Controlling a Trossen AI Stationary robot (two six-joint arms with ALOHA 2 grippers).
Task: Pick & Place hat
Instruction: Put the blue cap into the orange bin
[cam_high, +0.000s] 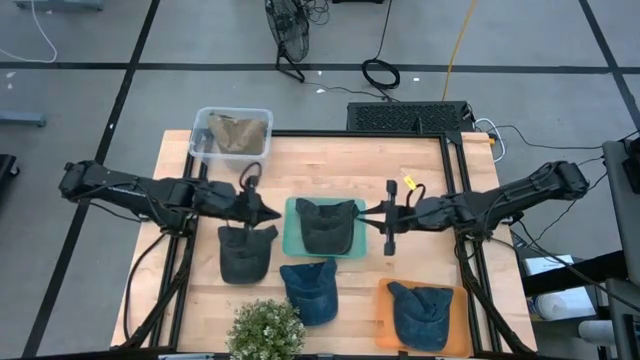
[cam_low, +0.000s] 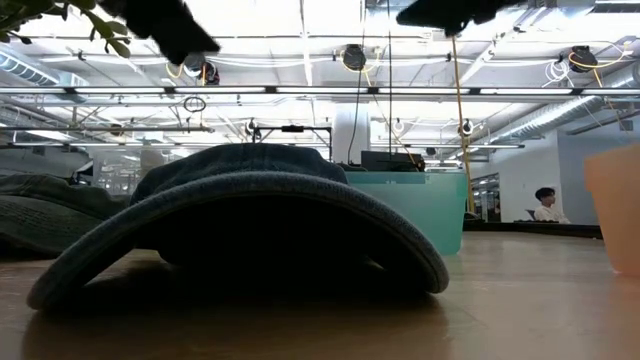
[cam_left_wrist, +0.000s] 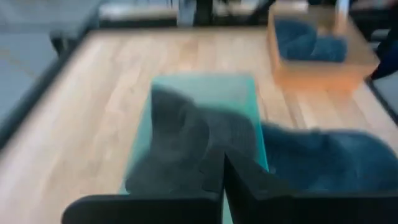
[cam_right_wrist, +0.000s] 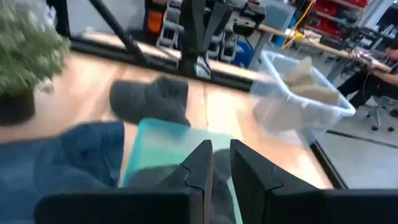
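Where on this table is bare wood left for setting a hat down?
Bare wood: the back right corner behind the right hand, and the left edge beside the dark hat. Crowded: the front row of plant, blue hat and orange tray.

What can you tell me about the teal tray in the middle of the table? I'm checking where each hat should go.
The teal tray is a shallow rectangular bin, plastic by its look, lying flat on the wooden table near its centre. A dark grey cap lies in it and covers most of its floor, leaving the rim and left edge showing. The left gripper hovers beside its left edge, the right gripper beside its right; neither touches it.
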